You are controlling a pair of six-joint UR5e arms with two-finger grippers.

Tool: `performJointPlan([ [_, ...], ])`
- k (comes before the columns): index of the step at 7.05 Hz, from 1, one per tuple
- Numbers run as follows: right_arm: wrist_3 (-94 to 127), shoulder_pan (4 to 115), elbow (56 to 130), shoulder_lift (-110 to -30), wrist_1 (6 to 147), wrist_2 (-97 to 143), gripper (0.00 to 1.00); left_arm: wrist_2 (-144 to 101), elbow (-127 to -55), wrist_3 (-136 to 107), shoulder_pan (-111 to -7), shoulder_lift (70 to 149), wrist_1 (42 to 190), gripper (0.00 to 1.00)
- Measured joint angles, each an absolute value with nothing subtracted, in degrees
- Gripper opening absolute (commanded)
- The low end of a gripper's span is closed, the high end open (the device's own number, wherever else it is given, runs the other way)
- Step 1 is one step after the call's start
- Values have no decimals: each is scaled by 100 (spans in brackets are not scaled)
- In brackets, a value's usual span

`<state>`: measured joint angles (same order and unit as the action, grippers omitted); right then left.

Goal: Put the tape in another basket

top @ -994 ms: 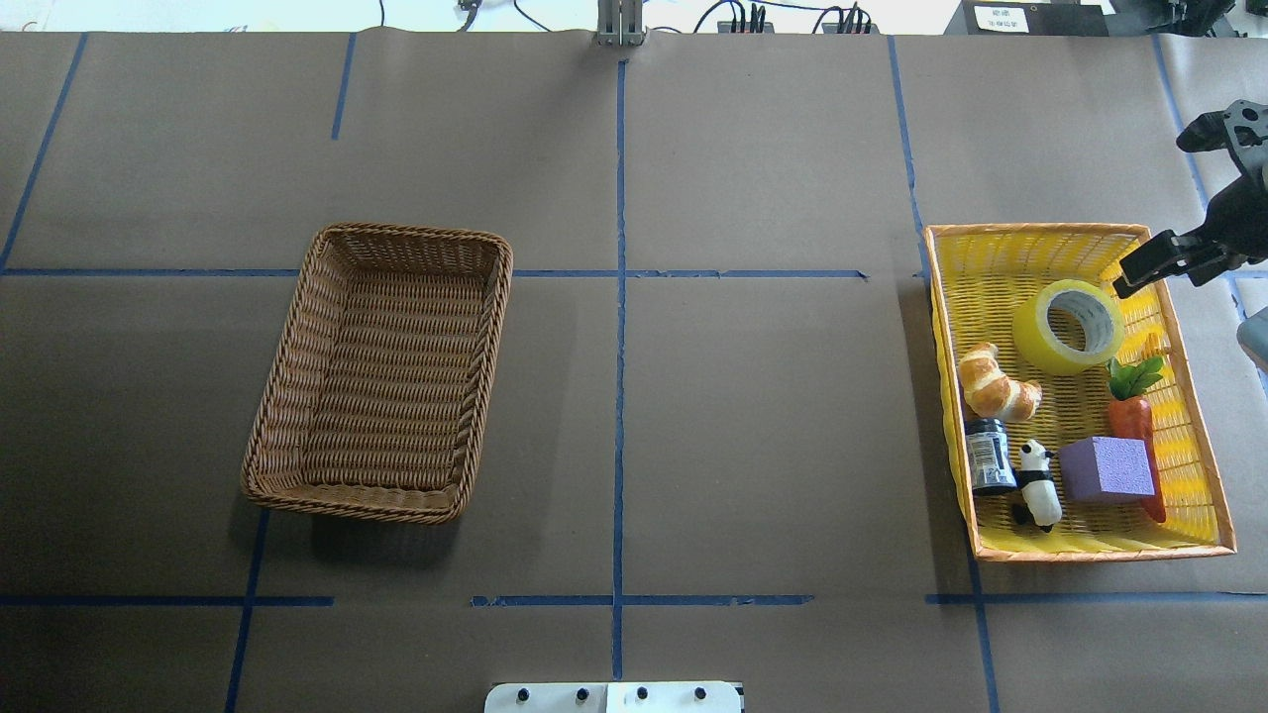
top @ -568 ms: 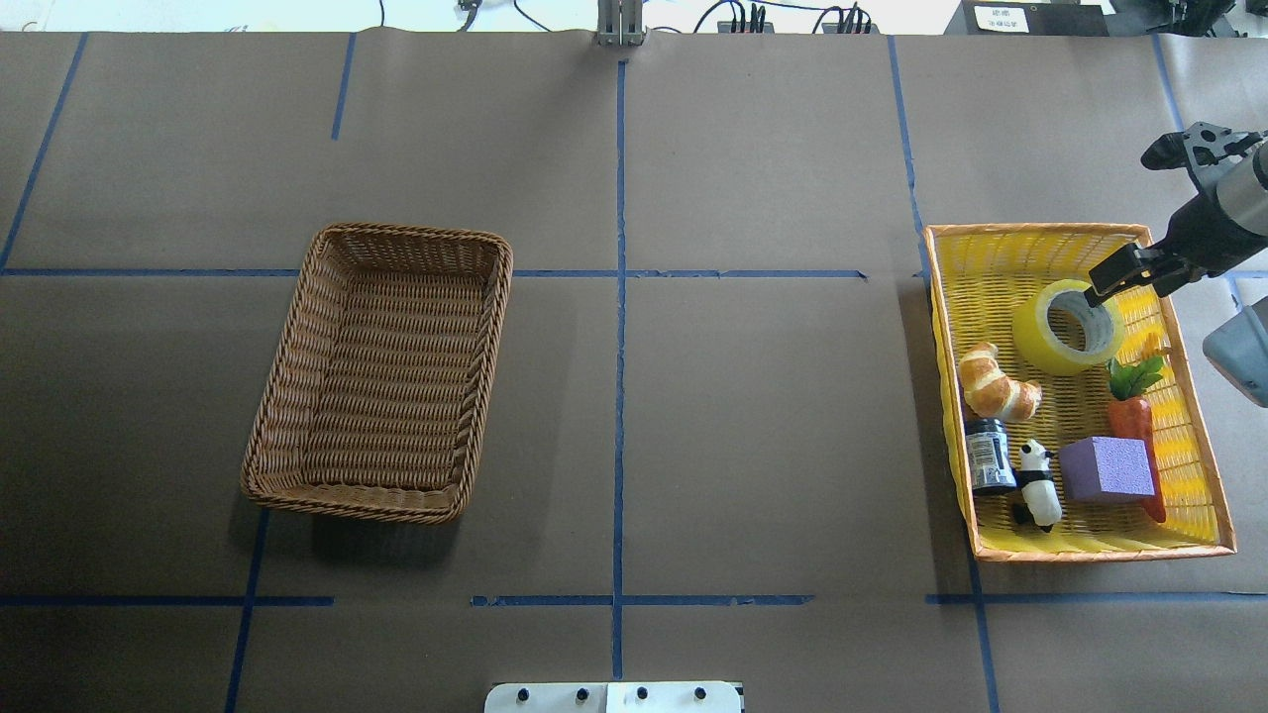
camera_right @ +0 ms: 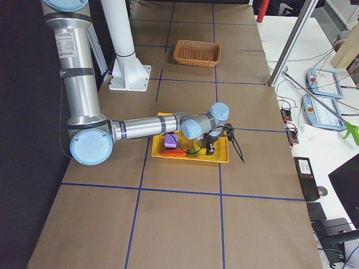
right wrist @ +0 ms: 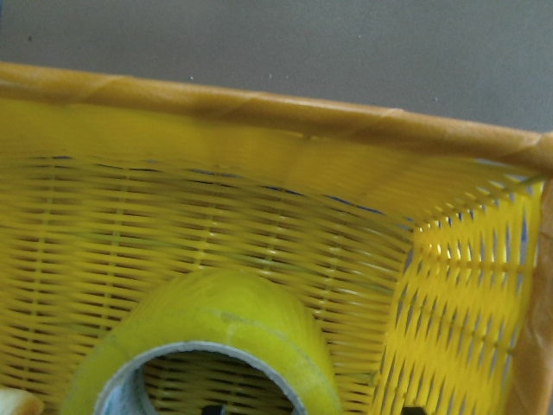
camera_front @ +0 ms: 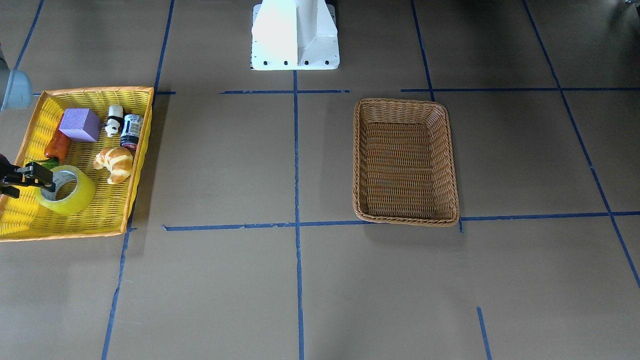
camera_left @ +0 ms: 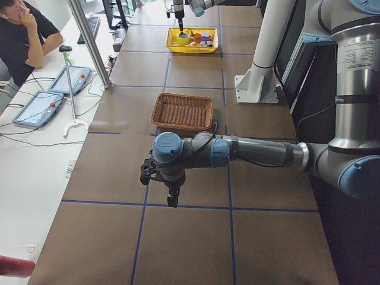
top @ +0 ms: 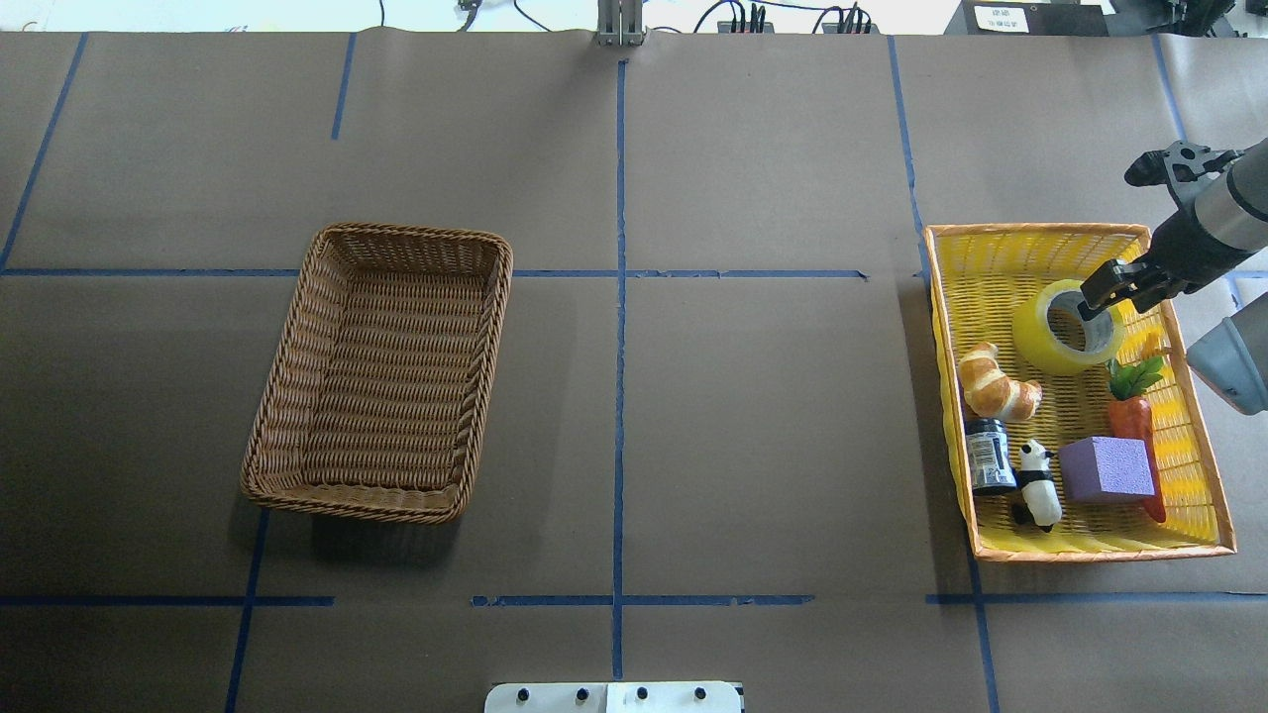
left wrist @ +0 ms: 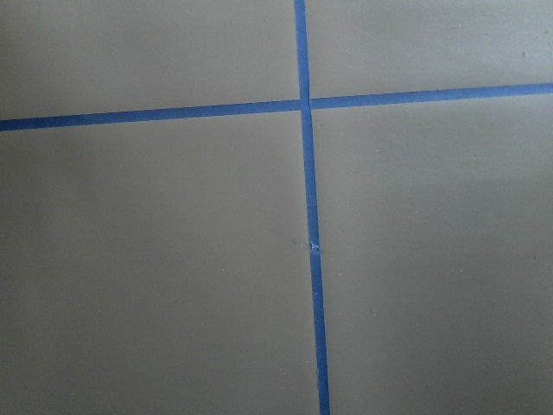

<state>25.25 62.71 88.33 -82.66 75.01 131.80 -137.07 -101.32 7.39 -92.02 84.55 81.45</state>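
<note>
The right hand (top: 1100,300) reaches into the end of a yellow plastic-weave basket (top: 1030,229) farthest from the robot's base. Its fingers are spread wide, straddling the wall of the packing tape roll (top: 1038,345). The right wrist view shows one dark fingertip inside the white core and the other outside the roll, with a gap on each side.

The translucent yellow-green roll lies in that basket with its core opening upward. A croissant (top: 996,384) is just beside it, and the green top of a toy carrot (top: 1129,416) is near. A purple block (top: 1108,468), a panda figurine (top: 1037,485) and a small dark jar (top: 988,456) fill the basket's nearer end.

The wicker basket (top: 416,230) stands well apart on the brown-paper worktop (top: 753,416), on the robot's left side.

The left hand (camera_left: 171,200) hangs over the worktop beyond the wicker basket. Whether it is wide or narrow cannot be told. Its wrist camera sees only crossing blue tape lines (left wrist: 302,104).
</note>
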Motion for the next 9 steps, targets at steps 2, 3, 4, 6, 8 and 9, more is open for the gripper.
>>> performJointPlan([
  [2,2501,6200,8780,-8262,7497,13177,18,-13718,-10126,744,-9202,8455,8143,100],
  [3,2488,6187,8763,-8262,7499,13185,2,-13719,-10123,746,-9202,8455,8141,100],
  [4,2480,6183,8738,-8263,7503,13196,0,-13728,-10124,747,-9202,8455,8140,100],
  [6,2477,6214,8747,-8260,7506,13241,0,-13833,-10127,741,-9204,8455,8145,100],
  [8,2542,6576,9169,-8168,7509,13746,0,-13954,-10173,743,-9209,8460,8155,100],
  [9,2782,6746,9479,-8142,7506,14074,0,-14155,-10219,699,-9210,8476,8210,100],
])
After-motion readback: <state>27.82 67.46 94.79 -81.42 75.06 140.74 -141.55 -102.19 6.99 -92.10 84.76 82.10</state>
